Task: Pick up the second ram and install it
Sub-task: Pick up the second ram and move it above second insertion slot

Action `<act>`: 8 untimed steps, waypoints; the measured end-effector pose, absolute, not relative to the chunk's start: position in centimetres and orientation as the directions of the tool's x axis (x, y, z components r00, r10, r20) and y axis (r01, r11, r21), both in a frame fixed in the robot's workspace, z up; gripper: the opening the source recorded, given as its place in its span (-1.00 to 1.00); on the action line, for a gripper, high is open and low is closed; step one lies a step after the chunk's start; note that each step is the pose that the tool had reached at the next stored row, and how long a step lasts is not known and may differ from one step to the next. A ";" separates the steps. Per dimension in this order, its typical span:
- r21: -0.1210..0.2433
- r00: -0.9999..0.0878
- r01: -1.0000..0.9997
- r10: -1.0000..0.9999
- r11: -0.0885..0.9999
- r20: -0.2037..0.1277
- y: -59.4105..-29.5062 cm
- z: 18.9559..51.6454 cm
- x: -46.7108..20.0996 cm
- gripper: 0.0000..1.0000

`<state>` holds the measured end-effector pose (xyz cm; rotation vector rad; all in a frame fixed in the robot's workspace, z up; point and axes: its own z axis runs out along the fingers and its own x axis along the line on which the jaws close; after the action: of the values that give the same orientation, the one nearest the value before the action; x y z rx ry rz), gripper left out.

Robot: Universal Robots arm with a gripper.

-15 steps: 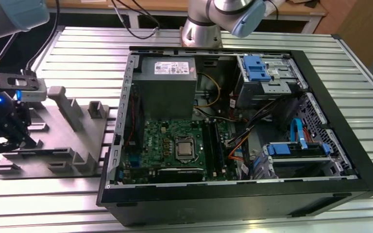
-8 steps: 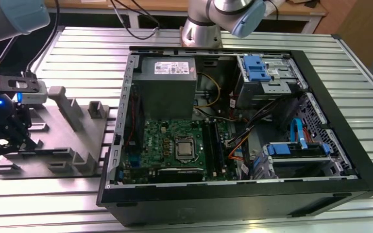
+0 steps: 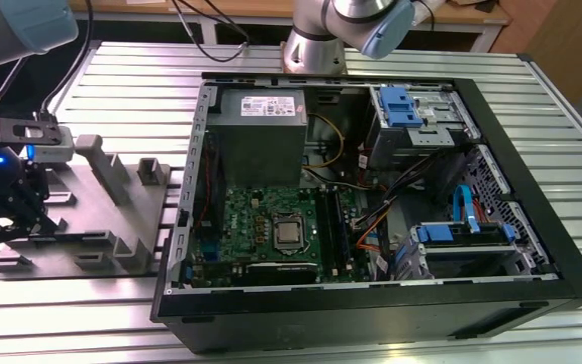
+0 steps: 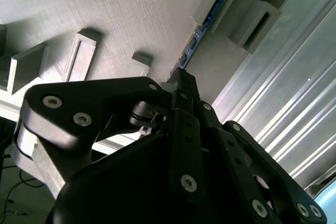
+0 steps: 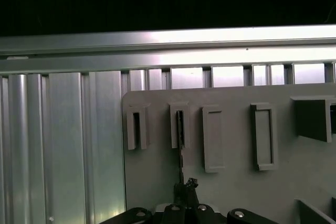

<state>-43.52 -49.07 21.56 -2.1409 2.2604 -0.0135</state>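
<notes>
Claw: gripper is low over the tray, fingers pressed together on the thin edge of the ram. It's a pinch!
Claw, other angles: the fingertips meet on the stick in the first wrist view. In the exterior view the gripper hangs at the tray's edge on the exterior view's left.
Ram: dark stick standing on its long edge on the tray. Its middle is in the fingers and its far end is tucked into a slotted block.
Ram slot: in the first wrist view the ram sits in the second block from the tray's corner, in the row along the tray's edge.
Tray: grey plastic, flat on the table.
Case: open tower lying on the table just beside the tray.
Motherboard: green, in the floor of the case.
</notes>
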 end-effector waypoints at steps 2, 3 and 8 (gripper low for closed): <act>-0.026 -0.054 -0.998 -0.998 0.054 -0.015 -49.1 21.5 -43.5 -0.70; -0.026 -0.054 -0.998 -0.998 0.054 -0.015 -49.1 21.5 -43.5 -0.59; -0.026 -0.054 -0.998 -0.998 0.054 -0.015 -49.1 21.5 -43.5 -0.35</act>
<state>-43.52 -49.07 21.51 -2.1409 2.2603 -0.0135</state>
